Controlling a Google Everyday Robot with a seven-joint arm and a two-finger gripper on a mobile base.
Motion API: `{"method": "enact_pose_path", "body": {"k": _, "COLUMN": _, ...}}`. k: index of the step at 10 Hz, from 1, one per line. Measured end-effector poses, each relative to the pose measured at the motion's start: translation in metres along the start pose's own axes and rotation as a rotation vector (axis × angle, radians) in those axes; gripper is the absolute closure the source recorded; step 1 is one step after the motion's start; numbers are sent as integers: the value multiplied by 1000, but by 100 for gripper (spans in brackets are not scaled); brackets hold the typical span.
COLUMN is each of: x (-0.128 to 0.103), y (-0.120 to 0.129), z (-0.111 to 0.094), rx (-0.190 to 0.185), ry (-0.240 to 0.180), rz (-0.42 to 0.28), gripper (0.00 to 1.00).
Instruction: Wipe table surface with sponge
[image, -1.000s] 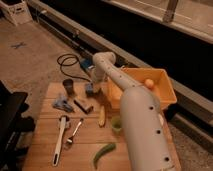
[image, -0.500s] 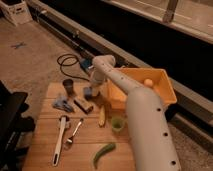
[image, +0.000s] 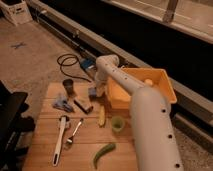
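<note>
A small blue sponge (image: 93, 93) moves with my gripper over the wooden table (image: 45, 155) near its far edge, just left of the yellow bin. My white arm reaches from the lower right across the table. My gripper (image: 98, 88) points down, and the sponge moves with it; I cannot tell whether it holds or only pushes it.
A yellow bin (image: 160, 80) stands at the far right of the table. On the table lie a dark cup (image: 68, 86), a dark block (image: 83, 105), a yellowish piece (image: 101, 116), a green cup (image: 117, 123), a green pepper (image: 103, 149), a fork (image: 74, 134) and a white utensil (image: 59, 140). A black cable (image: 67, 61) lies on the floor beyond.
The arm has shifted a little and the gripper has moved a little sideways with the sponge at the far edge of the table. The other objects on the table have not moved.
</note>
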Motion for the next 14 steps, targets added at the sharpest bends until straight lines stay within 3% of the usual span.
{"method": "enact_pose_path", "body": {"k": 2, "x": 0, "y": -18, "z": -1, "rx": 20, "ry": 4, "rz": -2, "gripper": 100}}
{"method": "enact_pose_path", "body": {"k": 6, "x": -27, "y": -37, "z": 8, "rx": 43, "ry": -29, "rz": -38, "gripper": 100}}
{"method": "enact_pose_path", "body": {"k": 10, "x": -38, "y": -15, "z": 14, "rx": 21, "ry": -47, "rz": -51, "gripper": 100}}
{"method": "enact_pose_path", "body": {"k": 14, "x": -16, "y": 7, "z": 4, "rx": 13, "ry": -27, "rz": 8, "gripper": 100}}
